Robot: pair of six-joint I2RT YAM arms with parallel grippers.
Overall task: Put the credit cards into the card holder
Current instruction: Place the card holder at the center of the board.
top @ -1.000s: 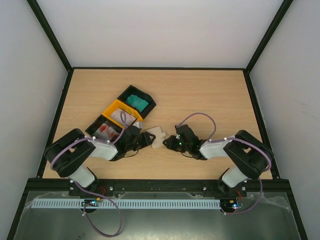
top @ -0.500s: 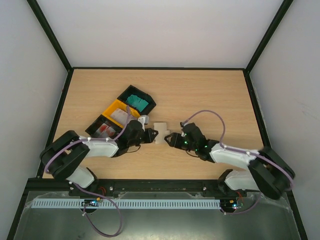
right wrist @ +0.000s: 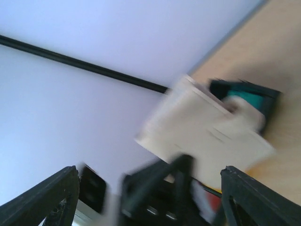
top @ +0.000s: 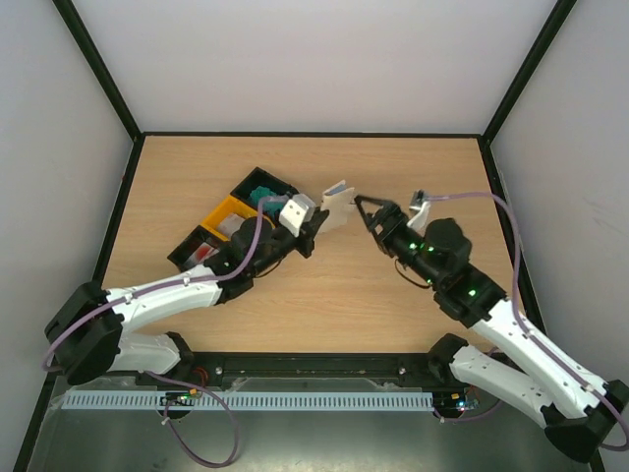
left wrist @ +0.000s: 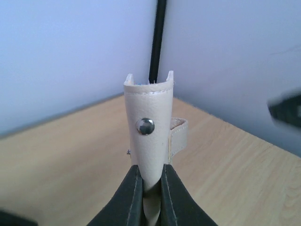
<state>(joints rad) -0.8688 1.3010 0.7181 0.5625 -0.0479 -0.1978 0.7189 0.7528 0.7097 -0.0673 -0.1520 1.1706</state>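
Two robot arms meet over a wooden table (top: pixel 423 167). The left gripper (left wrist: pixel 150 175) pinches the lower end of the beige holder (top: pixel 337 208) and holds it up in the air, off the table, just right of the black and yellow bins (top: pixel 221 208). In the left wrist view the holder stands upright between the black fingers, its metal snap (left wrist: pixel 145 126) facing the camera and its open top edge pointing up.

A second ago the holder was low, near the front of the table, with both grippers close to it. Since then the left arm has stretched forward and raised the holder. The right arm has also reached up and forward. The right gripper (top: pixel 365 211) now faces the holder from the right, just beside it, jaws spread wide and carrying nothing. Its own view is blurred by motion.

Teal cards (top: pixel 261 195) lie in the far bin, partly hidden by the left arm. Whether any card sits inside the holder cannot be told. The holder seems presented for a handover, and the right gripper is empty, so it likely will take the holder next.
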